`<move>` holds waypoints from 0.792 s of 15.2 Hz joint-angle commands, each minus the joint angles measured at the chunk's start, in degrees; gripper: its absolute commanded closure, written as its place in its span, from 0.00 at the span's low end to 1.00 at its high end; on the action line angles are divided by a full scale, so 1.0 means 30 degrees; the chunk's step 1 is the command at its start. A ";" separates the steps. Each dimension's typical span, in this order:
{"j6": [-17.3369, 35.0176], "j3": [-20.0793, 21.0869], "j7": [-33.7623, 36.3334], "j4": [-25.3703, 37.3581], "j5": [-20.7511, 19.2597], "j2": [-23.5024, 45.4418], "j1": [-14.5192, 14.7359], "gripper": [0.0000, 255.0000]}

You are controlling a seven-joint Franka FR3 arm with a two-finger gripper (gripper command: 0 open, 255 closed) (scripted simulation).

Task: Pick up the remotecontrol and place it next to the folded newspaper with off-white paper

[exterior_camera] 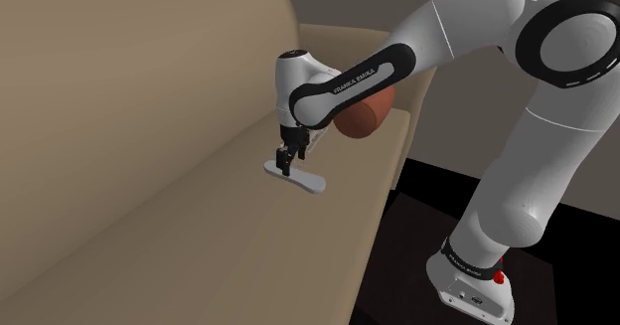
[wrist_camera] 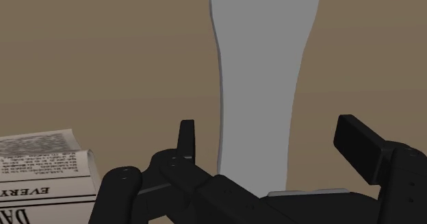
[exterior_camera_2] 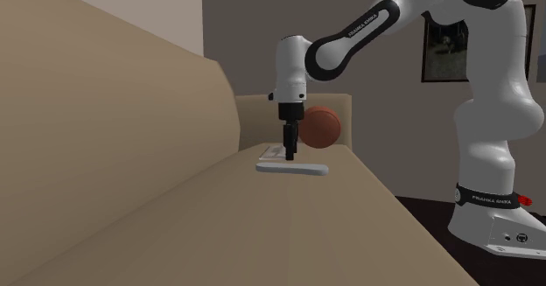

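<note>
We saw the white arm (exterior_camera: 452,30) reach from its stand up and across to the shoulder view's left, bend at a dark elbow joint, and turn its wrist straight down over the seat of a tan sofa (exterior_camera: 149,124). The black gripper (exterior_camera: 290,161) pointed straight down at the seat, its tips low at the remote control (exterior_camera: 298,177). In the wrist view we found the gripper (wrist_camera: 274,137) spread wide, one finger on either side of the remote control (wrist_camera: 263,65), with a strip of sofa showing between each finger and it, so nothing was pinched. The remote control was a long, flat, plain pale grey slab with a narrowed waist and rounded ends, lying flat on the smooth, matte seat cushion. Just beside it lay a folded newspaper (wrist_camera: 44,168), off-white with black print and a bold headline. Behind the wrist, near the sofa's far armrest, sat a smooth, rounded reddish-brown ball (exterior_camera_2: 322,127).
</note>
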 commanded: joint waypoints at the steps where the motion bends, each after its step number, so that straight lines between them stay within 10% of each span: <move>1: -0.0624 0.0010 -0.0074 0.0323 0.0106 -0.0311 0.0003 0.00; 12: -0.2370 0.0023 -0.0241 0.1344 0.0345 -0.1059 0.0016 0.00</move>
